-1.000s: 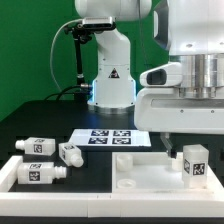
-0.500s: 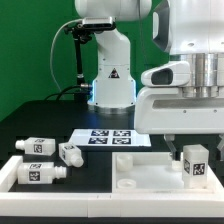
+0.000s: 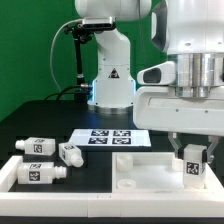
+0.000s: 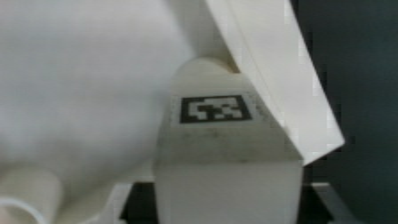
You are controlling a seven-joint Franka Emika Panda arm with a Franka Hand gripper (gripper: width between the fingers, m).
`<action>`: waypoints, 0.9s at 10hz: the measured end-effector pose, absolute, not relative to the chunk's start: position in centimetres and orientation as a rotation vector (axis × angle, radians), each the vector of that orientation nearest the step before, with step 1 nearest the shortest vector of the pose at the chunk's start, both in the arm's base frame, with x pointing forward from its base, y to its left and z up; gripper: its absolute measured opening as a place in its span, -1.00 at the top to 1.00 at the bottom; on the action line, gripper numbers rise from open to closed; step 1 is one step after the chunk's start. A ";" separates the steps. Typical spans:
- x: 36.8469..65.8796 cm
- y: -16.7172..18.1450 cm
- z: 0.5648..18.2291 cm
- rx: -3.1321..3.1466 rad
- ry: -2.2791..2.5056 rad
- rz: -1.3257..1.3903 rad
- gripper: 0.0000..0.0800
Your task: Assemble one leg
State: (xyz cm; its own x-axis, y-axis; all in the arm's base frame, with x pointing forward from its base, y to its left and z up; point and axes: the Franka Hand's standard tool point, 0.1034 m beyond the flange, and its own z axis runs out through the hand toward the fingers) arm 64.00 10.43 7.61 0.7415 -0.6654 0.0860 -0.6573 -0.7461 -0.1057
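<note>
Gripper [image 3: 191, 152] low over the large flat white tabletop panel [image 3: 140, 172], fingers straddling a short white square-section leg with a black-and-white tag [image 3: 193, 168] standing upright on that panel. Jaws look nearly closed around the leg, one dark fingertip [image 3: 177, 149] just beside its upper edge; fingers stopped against its sides, so the leg is gripped. Wrist view filled by the tagged face of the leg [image 4: 217, 150], close between the pads and running straight away from the camera.

Likely step: seating or twisting this leg into its socket in the panel. For a clean result: leg kept vertical and centred between the fingers, pressure straight down along its axis, no sideways drag that could tip it or shift the panel. Squeeze even on both sides before any rotation.

Well away from the fingers: three more small white tagged legs [image 3: 37, 146], [image 3: 71, 154], [image 3: 40, 172], lying beside the marker board [image 3: 112, 138].
</note>
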 end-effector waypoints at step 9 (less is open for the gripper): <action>63.8 10.2 7.6 -2.223 2.038 -0.036 0.28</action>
State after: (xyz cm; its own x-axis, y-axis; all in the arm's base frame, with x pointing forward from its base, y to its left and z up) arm 63.79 10.21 7.63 0.0903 -0.9937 -0.0668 -0.9907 -0.0827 -0.1085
